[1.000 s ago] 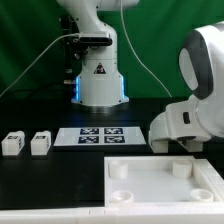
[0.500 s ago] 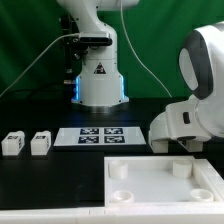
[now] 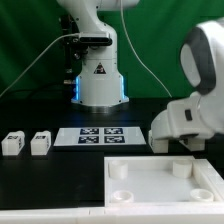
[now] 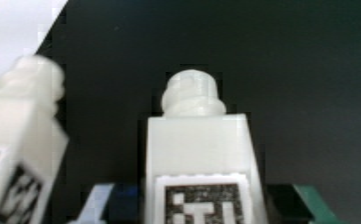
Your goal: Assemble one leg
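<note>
Arm housing (image 3: pixel 195 115) is shifted slightly toward the exterior view's right; the leg (image 4: pixel 198 150) is set between the gripper (image 4: pixel 202 203) fingers (image 4: pixel 312 203), long axis running away from them, gripped by them, on the black table (image 4: pixel 266 50) just beside a second leg (image 4: pixel 20 130).

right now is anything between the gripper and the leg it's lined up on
Nothing visible does. In the wrist view the leg stands right between the fingers of the gripper. A second leg stands beside it, apart, outside the gap. The fingers are closed on the first leg.
</note>
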Motion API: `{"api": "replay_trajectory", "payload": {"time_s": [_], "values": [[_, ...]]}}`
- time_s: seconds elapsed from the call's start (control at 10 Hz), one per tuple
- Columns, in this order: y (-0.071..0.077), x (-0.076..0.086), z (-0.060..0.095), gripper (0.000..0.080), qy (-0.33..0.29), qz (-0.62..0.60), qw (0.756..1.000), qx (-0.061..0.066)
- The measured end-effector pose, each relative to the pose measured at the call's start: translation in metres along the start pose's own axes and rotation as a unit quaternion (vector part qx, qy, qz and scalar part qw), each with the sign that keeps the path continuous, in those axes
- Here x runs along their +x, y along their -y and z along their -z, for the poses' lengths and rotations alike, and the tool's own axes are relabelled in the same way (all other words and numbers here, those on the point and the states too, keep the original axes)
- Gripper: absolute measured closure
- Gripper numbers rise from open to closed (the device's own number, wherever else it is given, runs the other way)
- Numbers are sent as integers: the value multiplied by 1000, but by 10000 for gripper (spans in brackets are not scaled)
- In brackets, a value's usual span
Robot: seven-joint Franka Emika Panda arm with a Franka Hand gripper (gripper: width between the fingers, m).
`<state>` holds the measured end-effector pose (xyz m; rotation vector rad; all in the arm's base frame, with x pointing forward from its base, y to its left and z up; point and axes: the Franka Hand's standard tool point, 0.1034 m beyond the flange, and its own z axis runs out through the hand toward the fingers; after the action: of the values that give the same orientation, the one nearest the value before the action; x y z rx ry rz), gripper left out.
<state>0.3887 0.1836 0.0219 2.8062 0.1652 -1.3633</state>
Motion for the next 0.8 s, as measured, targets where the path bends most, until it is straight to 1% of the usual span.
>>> {"api": "replay_trajectory", "payload": {"time_s": [0.1,0.2,0.3,0.4,0.5,0.6,0.7,0.8], "values": [[-2,-10,20,509,-8,5,1000,2],[-7,-11,43,509,-47,8,999,10],[-12,-14,68,509,-115,11,993,16],[-19,-25,90,509,-169,17,985,15],[-26,-32,116,509,-240,14,970,18],[-32,-42,128,509,-293,9,956,18],[-34,-53,143,509,-327,1,945,20],[-32,-59,159,509,-375,-11,927,24]]}}
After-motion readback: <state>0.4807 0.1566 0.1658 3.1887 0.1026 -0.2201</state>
